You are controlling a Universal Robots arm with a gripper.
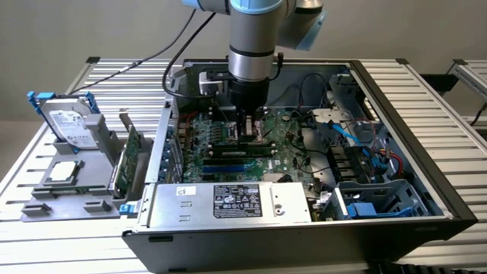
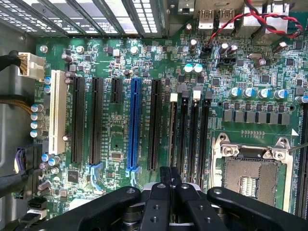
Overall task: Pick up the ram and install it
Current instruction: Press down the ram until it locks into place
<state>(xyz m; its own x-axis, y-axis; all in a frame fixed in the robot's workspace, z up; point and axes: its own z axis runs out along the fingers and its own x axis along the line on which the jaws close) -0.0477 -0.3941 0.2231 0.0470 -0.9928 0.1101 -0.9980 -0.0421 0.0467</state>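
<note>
Exterior view: we look down, angled, from far, at open computer case (image 1: 396, 188). Wrist view: close, straight down. We share motherboard (image 1: 228, 134) (image 2: 120, 120), both views.

A plain wall (image 1: 91, 28) in a flat grey-beige runs behind the scene, unmarked and evenly lit, with no hard shadows on it. Below it stands the bench (image 1: 426, 85) — its top built of pale, ribbed aluminium slats running side by side, with dark caps at the corners. At the exterior view's right edge a second slatted frame (image 1: 470, 71) of the same make stands just beside it — a narrow gap between them. The light is soft and diffuse throughout.
</note>
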